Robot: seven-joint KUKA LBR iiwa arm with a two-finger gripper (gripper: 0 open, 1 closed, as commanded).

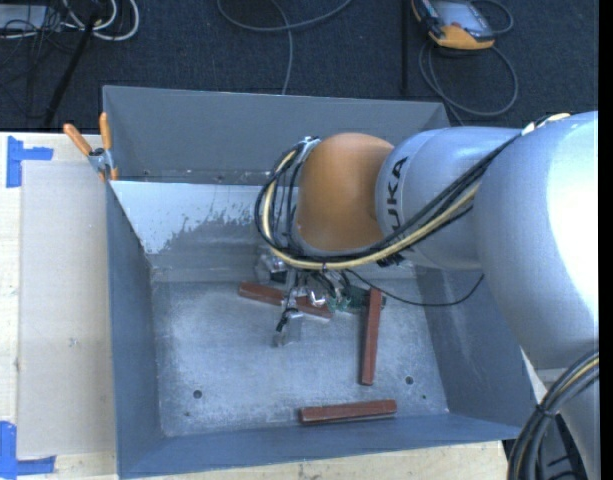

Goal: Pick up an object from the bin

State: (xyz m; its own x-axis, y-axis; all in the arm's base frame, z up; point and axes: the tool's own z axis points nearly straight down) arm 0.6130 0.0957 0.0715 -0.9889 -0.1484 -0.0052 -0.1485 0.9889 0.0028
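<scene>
The grey bin (131, 308) is mostly bare on its left side, with just its speckled floor there. Near the middle lies a short brown stick (258, 292), pointing a little down to the right, and its middle goes under the robot's tool. The gripper (289, 324) is low in the bin, just beside that stick. I cannot tell if it is wide or narrow, and I cannot tell if it touches the stick or holds anything. A bit more to the right, close to the front wall, a flat brown stick (348, 411) lies on its own. Next comes a long brown stick (369, 338) pointing from back to front. Above the gripper is the round orange cover (336, 188), and the big grey arm (546, 228) comes in from the right. The short stick looks hard and light, I think, not bendy and not easy to break. It may be smooth and could slip or spin. The best place to pinch it is across its thin sides, near its middle.
</scene>
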